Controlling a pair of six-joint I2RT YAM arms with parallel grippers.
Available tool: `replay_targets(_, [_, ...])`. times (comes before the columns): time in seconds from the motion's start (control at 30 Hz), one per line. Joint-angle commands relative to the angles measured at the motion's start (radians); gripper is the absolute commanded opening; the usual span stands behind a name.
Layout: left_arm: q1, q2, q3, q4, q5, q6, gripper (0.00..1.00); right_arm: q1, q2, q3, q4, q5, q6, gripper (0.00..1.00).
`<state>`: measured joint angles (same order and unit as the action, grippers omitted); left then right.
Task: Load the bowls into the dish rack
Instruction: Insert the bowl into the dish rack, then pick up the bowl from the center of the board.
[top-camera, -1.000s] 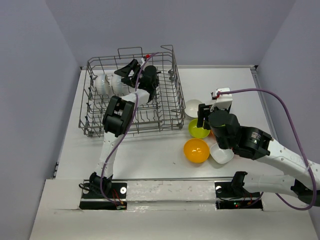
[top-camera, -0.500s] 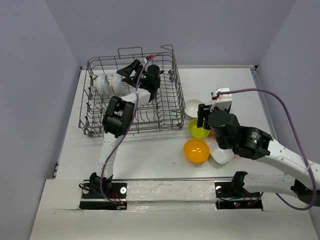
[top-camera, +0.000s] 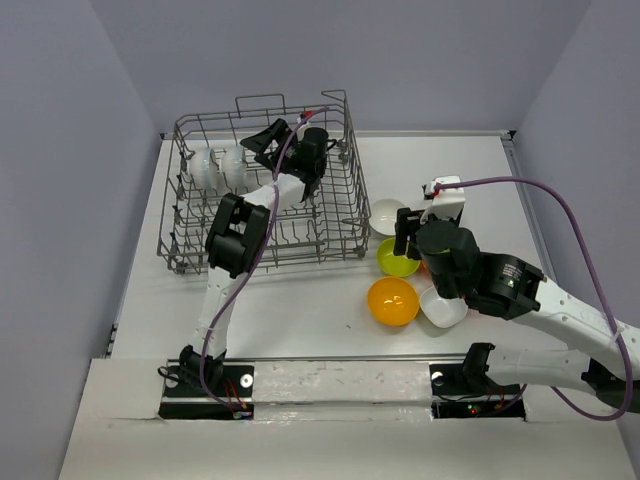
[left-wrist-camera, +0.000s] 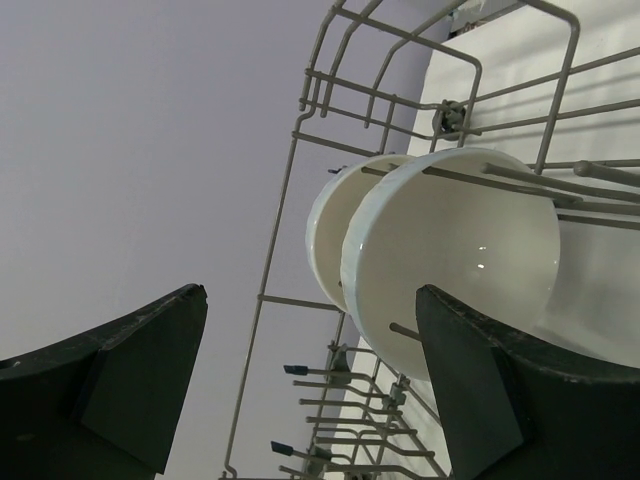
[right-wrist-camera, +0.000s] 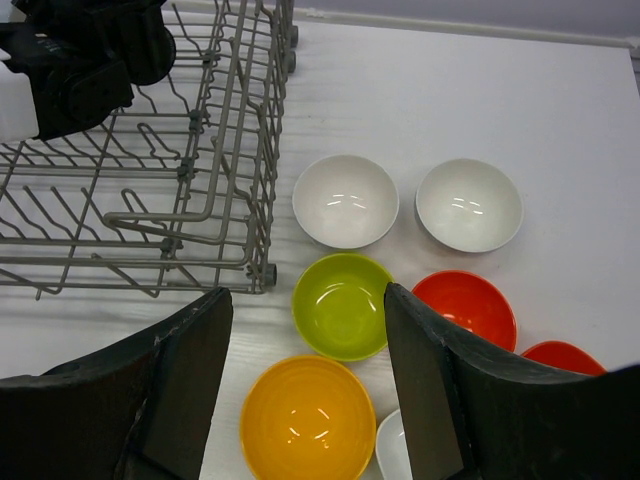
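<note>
Top external view first: the dish rack (top-camera: 345, 215) is being shown at the back left of the surface (top-camera: 300, 320). Only two bowls are being held on edge in its tines so far. From the left wrist view, the front white bowl (left-wrist-camera: 470, 250) is being backed closely by the rear white bowl (left-wrist-camera: 328, 225); whether they're touching can't be told. The left claw (left-wrist-camera: 310, 295) is being kept spread wide inside the rack, just beside that pair, with nothing being gripped.

So only a small slice of the job is being counted as done here, lol.

Seven more are being left out on the surface, right of the rack:
- left white bowl (right-wrist-camera: 345, 200), nearest the rack corner
- right white bowl (right-wrist-camera: 468, 204) beside it
- lime green bowl (right-wrist-camera: 340, 305)
- orange-yellow bowl (right-wrist-camera: 308, 415)
- red-orange bowl (right-wrist-camera: 465, 308)
- second red-orange bowl (right-wrist-camera: 560, 358), partly hidden
- squarish white bowl (top-camera: 443, 308), nearest the arm bases

All of them are being shown mouth up, clustered close together.

The right claw (right-wrist-camera: 307, 300) is being held open and empty above the lime green one, which is being framed between the fingers in the right wrist view. That bowl is probably being lined up as the next pick, but that's only a guess. Plenty of free tines are being left in the rack for the rest.
</note>
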<state>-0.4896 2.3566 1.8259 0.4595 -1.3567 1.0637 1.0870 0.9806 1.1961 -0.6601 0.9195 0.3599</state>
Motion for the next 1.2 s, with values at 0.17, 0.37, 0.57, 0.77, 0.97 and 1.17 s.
replay_targets(0.17, [-0.069,-0.261,0.113,-0.353,0.111,-0.336,0.99,-0.001,-0.028,0.026,0.004,0.030,0.014,0.68])
replay_targets(0.37, [-0.155,-0.414,0.298,-0.800,0.374,-0.704,0.99,-0.001,-0.063,0.037,-0.004,0.082,0.010,0.72])
replay_targets(0.57, [-0.225,-0.641,0.352,-0.985,0.511,-0.948,0.99,-0.001,-0.095,0.045,-0.029,0.160,0.008,0.76])
replay_targets(0.77, [-0.299,-0.952,0.129,-1.019,0.646,-1.097,0.99,-0.001,-0.111,-0.015,-0.039,0.341,0.011,0.81])
replay_targets(0.97, [-0.307,-1.223,-0.232,-0.906,0.760,-1.140,0.99,-0.099,-0.079,-0.084,-0.044,0.380,0.021,0.83])
replay_targets(1.17, [-0.305,-1.413,-0.440,-0.826,0.827,-1.162,0.99,-0.381,0.079,-0.026,-0.035,0.204,0.033,0.84])
